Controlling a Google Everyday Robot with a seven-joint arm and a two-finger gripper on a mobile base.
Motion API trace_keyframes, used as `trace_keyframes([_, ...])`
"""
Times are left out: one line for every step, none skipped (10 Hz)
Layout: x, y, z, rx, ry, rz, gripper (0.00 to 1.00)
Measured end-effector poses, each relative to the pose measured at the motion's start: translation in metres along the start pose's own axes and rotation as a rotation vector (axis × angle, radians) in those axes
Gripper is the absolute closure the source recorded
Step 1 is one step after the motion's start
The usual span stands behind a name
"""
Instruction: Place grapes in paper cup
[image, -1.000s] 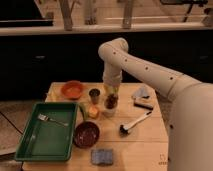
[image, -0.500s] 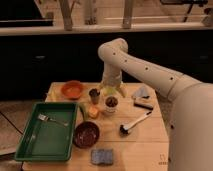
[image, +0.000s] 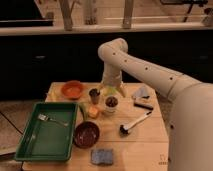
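One green plastic tray: it sits at the far left of the wooden table with a small fork in it. It has not moved.
Round orange bowl: it is behind the tray, in the same spot as before.
Dark red bowl: it is at the front, just beside the tray, and nothing has touched it.
Dark grey metal cup: it stands just left of the paper cup. It is the wrong cup.
Small pale paper cup: it stands up straight in the middle of the table.
Little dark purple bunch of grapes: it now sits in the top of the paper cup and pokes out a bit.
White two-finger gripper: a moment ago it was low down at the cup. Now it has opened at about the same height and hangs just above it. Its fingers are apart and it holds nothing.
Long brush with a white handle: it lies to the right of the cup and has not moved.
What this means: the grapes have been let go into the cup, so the job looks about done. The arm only needs to pull away without bumping the cup.
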Motion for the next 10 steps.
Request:
trace_keyframes([0.0004, -0.0003, -0.0003, 0.005, 0.005, -0.003, 0.20])
trace_keyframes([0.0005, -0.0011, -0.0003, 0.008, 0.007, -0.005, 0.20])
trace_keyframes([0.0006, -0.0018, -0.0003, 0.009, 0.008, -0.006, 0.20])
trace_keyframes([0.0006, -0.0021, -0.0003, 0.010, 0.008, -0.007, 0.20])
trace_keyframes([0.0007, -0.0018, -0.0002, 0.010, 0.008, -0.006, 0.20])
trace_keyframes([0.0006, -0.0021, -0.0003, 0.010, 0.008, -0.007, 0.20])
trace_keyframes([0.0006, -0.0021, -0.0002, 0.010, 0.008, -0.007, 0.20])
trace_keyframes([0.0006, -0.0021, -0.0003, 0.010, 0.008, -0.007, 0.20])
trace_keyframes([0.0006, -0.0021, -0.0003, 0.010, 0.008, -0.007, 0.20])
trace_keyframes([0.0006, -0.0020, -0.0003, 0.010, 0.008, -0.006, 0.20])
